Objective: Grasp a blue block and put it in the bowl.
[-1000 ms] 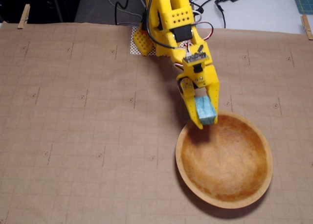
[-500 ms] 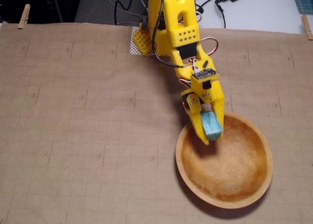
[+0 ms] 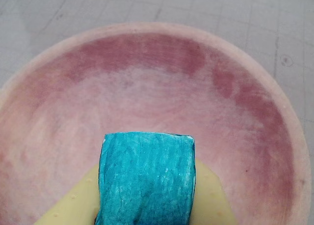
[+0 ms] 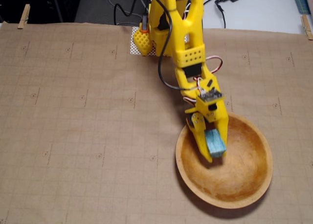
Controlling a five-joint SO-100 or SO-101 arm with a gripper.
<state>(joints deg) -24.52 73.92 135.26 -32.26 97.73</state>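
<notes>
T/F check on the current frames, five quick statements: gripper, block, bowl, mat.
1. The gripper is shut on the blue block. True.
2. The blue block lies loose on the floor of the bowl. False: it is between the fingers, above the bowl's inside.
3. In the fixed view the gripper hangs over the bowl's left part. True.
4. The bowl already holds a second block. False: its inside is bare in both views.
5. The bowl sits on bare white tabletop. False: it rests on a brown gridded paper mat.
</notes>
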